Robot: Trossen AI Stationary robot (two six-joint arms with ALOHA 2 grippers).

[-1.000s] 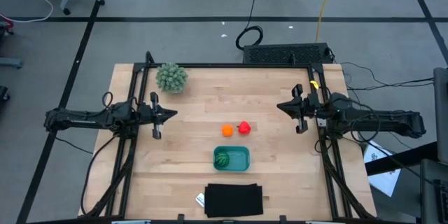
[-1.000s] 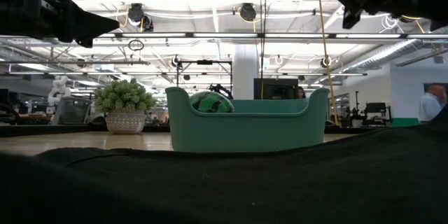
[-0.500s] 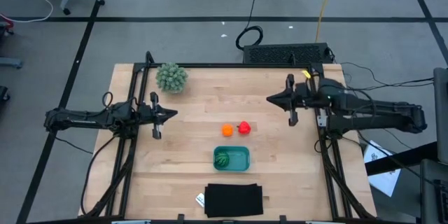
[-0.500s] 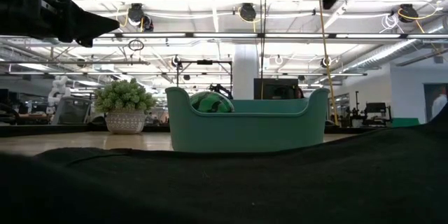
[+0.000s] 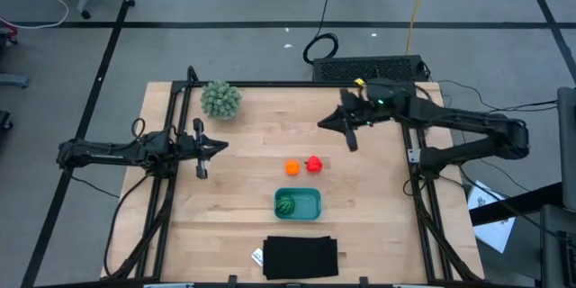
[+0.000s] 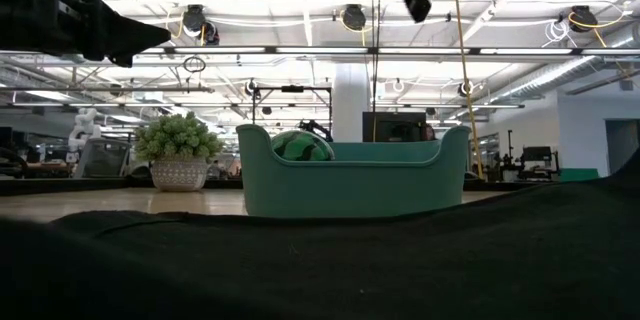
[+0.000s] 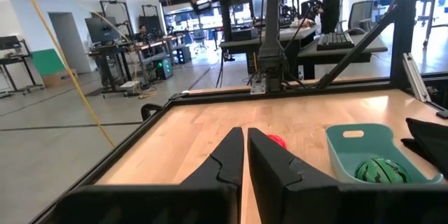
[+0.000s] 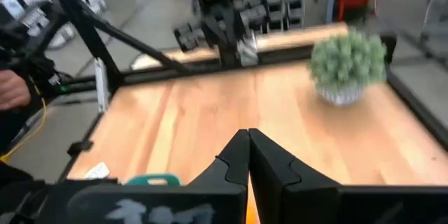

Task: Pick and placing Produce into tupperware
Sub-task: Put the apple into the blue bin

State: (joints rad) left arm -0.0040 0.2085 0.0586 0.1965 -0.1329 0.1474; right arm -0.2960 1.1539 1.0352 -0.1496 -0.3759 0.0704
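Green striped produce (image 5: pixel 286 204) in teal tupperware (image 5: pixel 311 204)

In the low view the tupperware (image 6: pixel 355 182) wall hides the orange and red produce, and all but the green piece's (image 6: pixel 303 146) top.

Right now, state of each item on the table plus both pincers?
Tupperware: upright, lidless, holds only the green striped piece.
Green striped piece: inside the tupperware.
Orange piece: loose on the table.
Red piece: loose, beside the orange piece.
Left pincer: shut, empty.
Right pincer: shut, empty, above the table.
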